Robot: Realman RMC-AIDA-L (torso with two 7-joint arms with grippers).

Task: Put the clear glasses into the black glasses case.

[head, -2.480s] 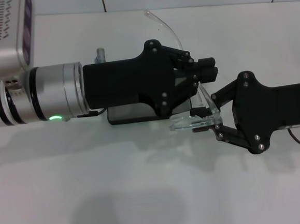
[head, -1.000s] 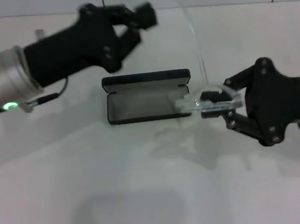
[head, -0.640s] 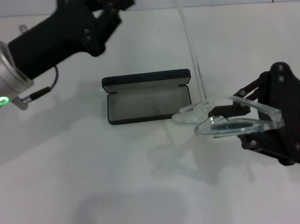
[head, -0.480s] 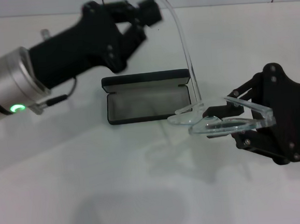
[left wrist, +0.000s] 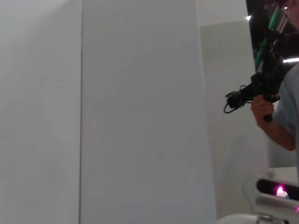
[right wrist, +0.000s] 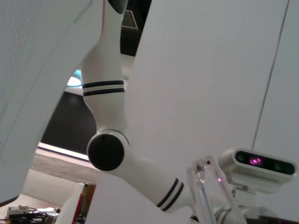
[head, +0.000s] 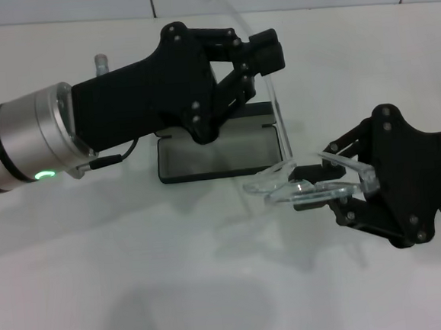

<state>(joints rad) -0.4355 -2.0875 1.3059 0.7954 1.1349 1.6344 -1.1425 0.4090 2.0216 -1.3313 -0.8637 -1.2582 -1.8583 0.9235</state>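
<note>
On the white tabletop (head: 215, 288) the case (head: 220, 156) lies open near the centre of the head view, grey lining up, its far part hidden behind the left gripper (head: 269, 52). That gripper hangs above the case at about 12 o'clock from it, its fingers (head: 263, 41) close together at the tips with nothing seen between them. The right gripper (head: 308, 185) sits at about 4 o'clock from the case, fingers pinching the glasses (head: 303, 189) at the lens. The glasses are lifted off the tabletop just beside the case's right end, lens roughly level; one clear temple arm (head: 277, 111) rises toward 12 o'clock, passing the left gripper's fingertips.
</note>
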